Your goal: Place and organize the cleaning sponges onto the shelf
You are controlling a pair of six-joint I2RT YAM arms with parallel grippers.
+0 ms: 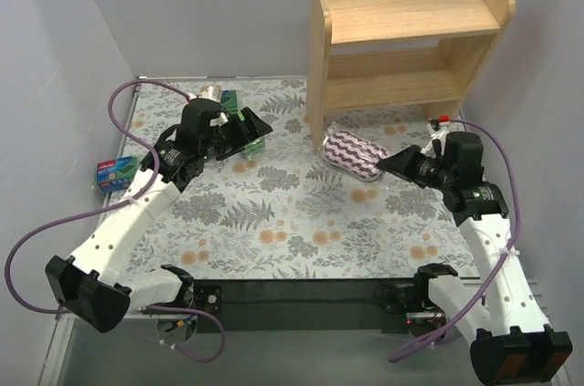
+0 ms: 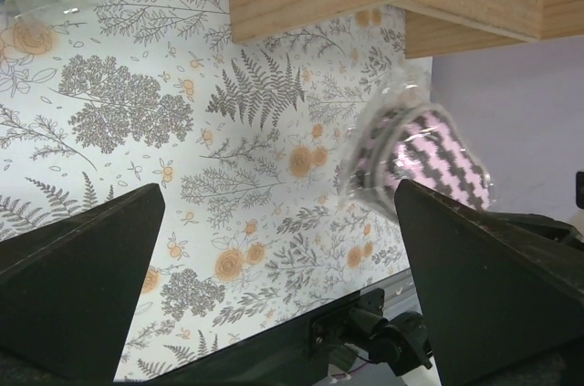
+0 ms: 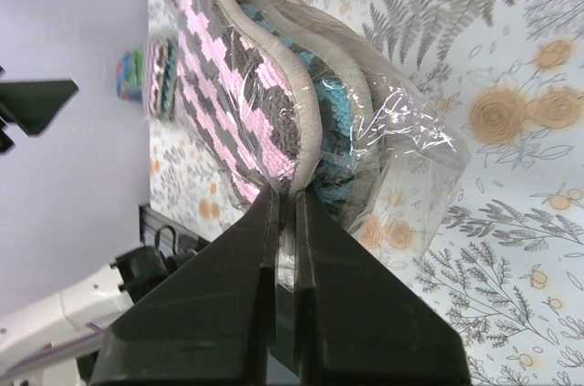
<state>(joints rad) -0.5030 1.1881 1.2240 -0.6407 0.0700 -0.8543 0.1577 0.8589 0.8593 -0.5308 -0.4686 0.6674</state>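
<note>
the right fingers (image 1: 385,163) are pinched shut on the clear wrap of the oval pink-and-dark striped sponges (image 1: 354,152), mid frame, just below the light wooden shelf (image 1: 411,12). the left fingers (image 1: 250,130) are wide open and hold nothing. a green sponge pack (image 1: 116,172) lies far left on the flowery table (image 1: 274,213).

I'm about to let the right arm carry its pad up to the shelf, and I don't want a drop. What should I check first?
1. Grasp: right gripper shut on striped pad: ok.
2. Hold secure: cannot tell; it pinches only the pad's edge through the wrap.
3. Room: shelf top tier bears nothing: ok.
4. Path: left gripper open, away to the pad's left: ok.
5. Pad clear of the shelf's foot: cannot tell; it sits right beside it.
</note>
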